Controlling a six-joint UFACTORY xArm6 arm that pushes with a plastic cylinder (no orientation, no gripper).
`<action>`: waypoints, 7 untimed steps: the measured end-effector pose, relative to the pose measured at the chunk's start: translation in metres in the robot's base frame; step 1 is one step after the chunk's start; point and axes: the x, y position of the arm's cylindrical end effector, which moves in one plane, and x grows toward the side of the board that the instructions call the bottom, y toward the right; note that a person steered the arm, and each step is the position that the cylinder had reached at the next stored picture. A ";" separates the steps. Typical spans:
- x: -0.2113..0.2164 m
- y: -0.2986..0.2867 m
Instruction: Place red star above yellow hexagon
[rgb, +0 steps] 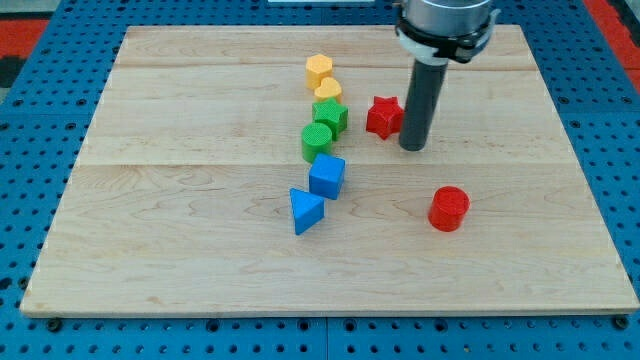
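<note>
The red star (383, 116) is a small chunky block with blunt points, lying flat on the wooden surface (180, 250); my tip (413, 147) stands just beside it on the view's right, seemingly touching; there are no fingers, only the rod, holding nothing; the yellow hexagon (319, 70) sits toward the view's upper left, apart from the star.

Pale smooth wooden board (200, 260), matt plastic blocks
</note>
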 end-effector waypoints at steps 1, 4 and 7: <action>-0.006 -0.004; -0.096 0.029; -0.045 -0.012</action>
